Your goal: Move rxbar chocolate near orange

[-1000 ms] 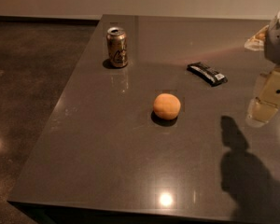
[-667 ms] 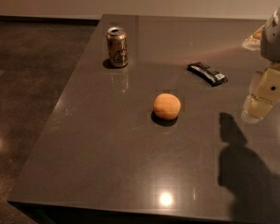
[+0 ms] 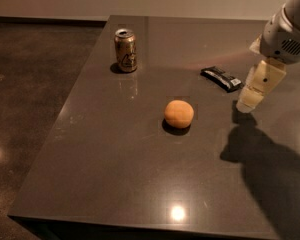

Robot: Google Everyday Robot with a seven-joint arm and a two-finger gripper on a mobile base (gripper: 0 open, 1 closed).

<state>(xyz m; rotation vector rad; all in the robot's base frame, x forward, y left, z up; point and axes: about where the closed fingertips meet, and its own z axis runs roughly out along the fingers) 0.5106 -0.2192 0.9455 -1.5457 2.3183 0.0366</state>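
The rxbar chocolate (image 3: 221,78), a flat black wrapped bar with a whitish end, lies on the dark table toward the back right. The orange (image 3: 178,113) sits near the table's middle, to the front left of the bar and apart from it. My gripper (image 3: 251,100) hangs at the right, pale and pointing down, just to the right of and in front of the bar, above the table and holding nothing.
A gold-brown drink can (image 3: 125,50) stands upright at the back left. The dark table (image 3: 115,174) has its left edge next to a concrete floor. My arm's shadow falls on the table's front right.
My gripper has moved left, toward the bar. The bar, orange and can have not moved.
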